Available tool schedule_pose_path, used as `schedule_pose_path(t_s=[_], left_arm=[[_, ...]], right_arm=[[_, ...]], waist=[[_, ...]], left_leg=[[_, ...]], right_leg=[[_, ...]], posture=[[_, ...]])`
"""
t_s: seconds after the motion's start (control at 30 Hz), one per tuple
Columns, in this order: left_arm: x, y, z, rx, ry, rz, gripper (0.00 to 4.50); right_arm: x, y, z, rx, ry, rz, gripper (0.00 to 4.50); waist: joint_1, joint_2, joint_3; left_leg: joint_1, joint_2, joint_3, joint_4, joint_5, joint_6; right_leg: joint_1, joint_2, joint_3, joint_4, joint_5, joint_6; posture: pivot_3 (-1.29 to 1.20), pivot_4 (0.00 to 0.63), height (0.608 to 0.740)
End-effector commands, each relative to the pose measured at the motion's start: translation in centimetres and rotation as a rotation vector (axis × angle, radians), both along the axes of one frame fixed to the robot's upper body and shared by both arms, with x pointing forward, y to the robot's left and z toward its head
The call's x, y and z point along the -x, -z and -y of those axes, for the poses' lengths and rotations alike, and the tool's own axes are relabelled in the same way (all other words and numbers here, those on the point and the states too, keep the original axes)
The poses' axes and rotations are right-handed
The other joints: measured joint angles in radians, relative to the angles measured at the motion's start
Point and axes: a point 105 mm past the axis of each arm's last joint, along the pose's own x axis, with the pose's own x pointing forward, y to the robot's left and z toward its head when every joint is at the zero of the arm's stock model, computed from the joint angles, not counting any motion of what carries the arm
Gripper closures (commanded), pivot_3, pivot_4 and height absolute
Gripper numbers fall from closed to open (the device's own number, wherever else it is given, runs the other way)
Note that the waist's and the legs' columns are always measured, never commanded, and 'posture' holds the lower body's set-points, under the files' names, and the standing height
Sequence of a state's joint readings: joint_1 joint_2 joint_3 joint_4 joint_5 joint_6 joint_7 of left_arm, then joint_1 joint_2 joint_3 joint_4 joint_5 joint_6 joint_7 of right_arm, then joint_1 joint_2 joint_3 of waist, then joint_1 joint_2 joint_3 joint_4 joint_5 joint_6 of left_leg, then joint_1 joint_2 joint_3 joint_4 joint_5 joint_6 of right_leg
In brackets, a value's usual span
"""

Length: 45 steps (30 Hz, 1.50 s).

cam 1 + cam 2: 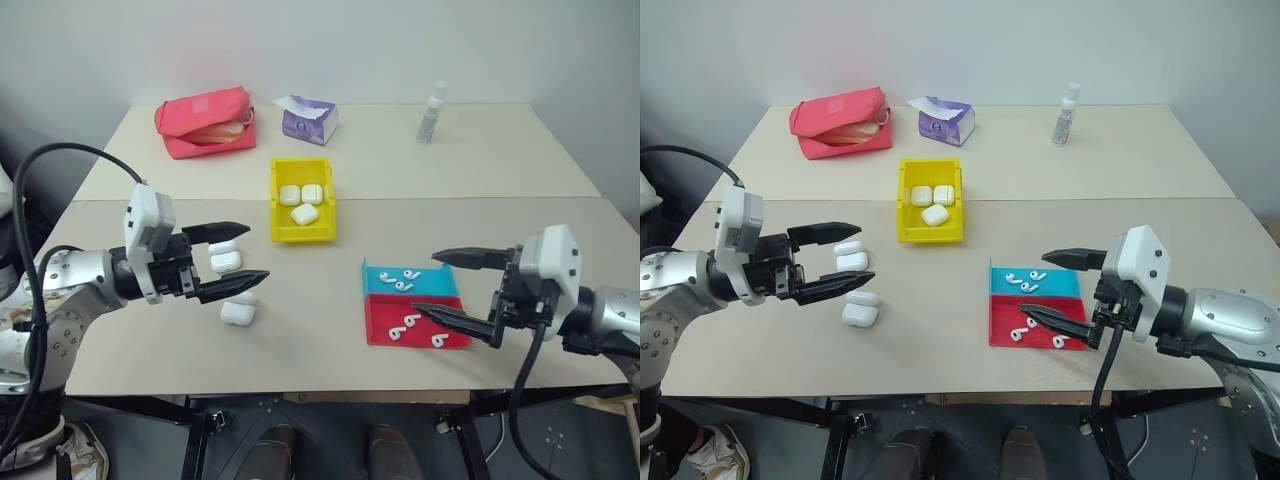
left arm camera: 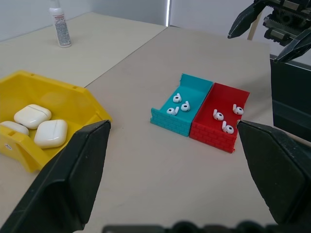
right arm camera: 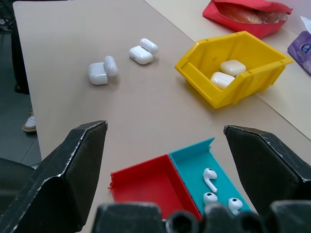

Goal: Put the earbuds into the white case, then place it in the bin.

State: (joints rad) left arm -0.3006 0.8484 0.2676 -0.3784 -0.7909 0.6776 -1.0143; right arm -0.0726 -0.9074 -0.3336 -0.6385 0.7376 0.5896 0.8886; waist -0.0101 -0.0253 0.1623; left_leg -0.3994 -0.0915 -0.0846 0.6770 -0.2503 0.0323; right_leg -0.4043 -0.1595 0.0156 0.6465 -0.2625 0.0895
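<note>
left eye view: both pincers, left point(image 1: 236, 264) and right point(image 1: 462, 288), hover released, empty; left by cases point(image 1: 238, 312), right over earbuds point(image 1: 403, 279), bin point(image 1: 302, 231) between.

— Where are the earbuds point(image 2: 181, 104)?
— Tiny glossy white ones with short stems, lying loose near my right arm: three in the blue tray point(image 2: 182, 103), three in the red tray point(image 2: 219, 122) touching it.
— And the white cases point(image 3: 118, 59)?
— Two open on the table by my left arm.
— The bin point(image 1: 303, 199)?
— Bright yellow, mid-table, with three shut cases inside.
</note>
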Motion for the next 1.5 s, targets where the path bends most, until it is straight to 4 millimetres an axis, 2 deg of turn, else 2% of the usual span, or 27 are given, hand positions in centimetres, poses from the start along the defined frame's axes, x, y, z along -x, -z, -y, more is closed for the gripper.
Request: schedule_pose_path(t_s=[0.03, 0.2, 0.37, 0.43, 0.57, 0.73, 0.87, 0.93, 1.13, 1.37, 1.5], left_arm=[[0.2, -1.1, -0.3, -0.001, -0.005, 0.040, 0.00], [0.6, -0.8, -1.1, -0.077, -0.020, 0.032, 0.00], [-0.5, -0.1, -1.6, -0.230, -0.206, 0.117, 0.00], [-0.6, 0.3, -1.5, -0.308, -0.270, 0.220, 0.00], [-0.8, 1.9, -1.6, -0.362, -0.337, 0.153, 0.00], [-1.5, 3.0, -3.1, -0.492, -0.472, -0.138, 0.00], [-2.1, 2.8, -3.9, -0.516, -0.601, -0.342, 0.00], [-2.1, 3.1, -3.8, -0.533, -0.598, -0.438, 0.00], [-1.1, 3.6, -3.9, -0.618, -0.509, -0.634, 0.00], [0.1, 5.0, -3.9, -0.715, -0.506, -0.757, 0.00], [0.1, 5.8, -3.7, -0.736, -0.526, -0.801, 0.00]], right_arm=[[0.1, -0.8, -0.1, 0.011, -0.004, 0.038, 0.04], [-0.2, -0.2, -0.1, 0.033, 0.008, 0.034, 0.04], [-0.5, -0.2, -0.2, 0.020, 0.003, 0.026, 0.04], [-0.6, -0.2, -0.3, 0.020, -0.004, 0.018, 0.04], [-0.7, -0.1, -0.8, 0.014, -0.011, 0.023, 0.04], [-0.5, 0.3, -1.1, -0.002, -0.005, 0.014, 0.04], [-0.4, 0.8, -1.5, -0.014, 0.001, 0.008, 0.04], [-0.4, 1.0, -1.9, -0.025, -0.002, 0.009, 0.04], [-0.5, 1.5, -2.8, -0.055, -0.003, 0.013, 0.04], [-0.5, 1.9, -3.6, -0.084, 0.000, 0.014, 0.04], [-0.6, 2.0, -3.8, -0.092, 0.004, 0.015, 0.04]], waist=[[0.000, 0.000, 0.000], [-0.002, 0.000, 0.000], [0.000, 0.000, 0.000], [0.000, 0.000, 0.000], [0.002, 0.000, 0.000], [0.006, -0.001, 0.001], [0.008, -0.001, 0.001], [0.006, -0.001, 0.001], [-0.007, -0.002, 0.001], [-0.002, -0.002, 0.001], [-0.002, -0.002, 0.001]], left_leg=[[0.000, 0.000, 0.000, 0.000, 0.000, 0.000], [0.000, 0.000, 0.000, 0.000, 0.000, 0.000], [0.000, 0.000, 0.000, 0.000, 0.000, 0.000], [0.000, 0.000, 0.000, -0.001, 0.000, 0.000], [0.000, 0.000, 0.001, -0.001, -0.001, 0.000], [-0.001, 0.000, 0.000, -0.001, -0.001, 0.000], [0.000, 0.000, 0.001, 0.000, -0.001, 0.001], [0.000, 0.000, 0.001, 0.000, -0.001, 0.001], [-0.001, 0.003, 0.001, 0.000, 0.002, -0.007], [-0.001, 0.003, 0.001, 0.000, 0.002, -0.007], [0.000, 0.002, 0.001, 0.000, 0.001, -0.006]], right_leg=[[0.000, 0.000, 0.000, 0.000, 0.000, 0.000], [0.000, 0.000, 0.000, 0.000, 0.000, 0.000], [0.000, 0.000, 0.000, 0.000, 0.000, 0.000], [0.000, 0.000, 0.000, -0.001, 0.000, 0.000], [-0.001, 0.000, 0.001, -0.001, 0.000, 0.000], [-0.001, 0.001, 0.000, 0.001, 0.000, 0.000], [0.000, 0.001, 0.000, 0.001, 0.000, 0.000], [0.000, 0.002, 0.000, 0.002, 0.000, 0.000], [-0.002, 0.004, 0.002, 0.003, 0.000, 0.000], [-0.002, 0.004, 0.004, 0.002, 0.000, 0.000], [-0.002, 0.004, 0.004, 0.002, 0.000, 0.000]], posture=[[0.00, 0.150, 0.740], [0.00, 0.150, 0.740], [0.00, 0.150, 0.740], [0.00, 0.150, 0.740], [0.00, 0.150, 0.740], [0.00, 0.150, 0.740], [0.00, 0.150, 0.740], [0.00, 0.150, 0.740], [0.00, 0.150, 0.740], [0.00, 0.150, 0.740], [0.00, 0.150, 0.740]])
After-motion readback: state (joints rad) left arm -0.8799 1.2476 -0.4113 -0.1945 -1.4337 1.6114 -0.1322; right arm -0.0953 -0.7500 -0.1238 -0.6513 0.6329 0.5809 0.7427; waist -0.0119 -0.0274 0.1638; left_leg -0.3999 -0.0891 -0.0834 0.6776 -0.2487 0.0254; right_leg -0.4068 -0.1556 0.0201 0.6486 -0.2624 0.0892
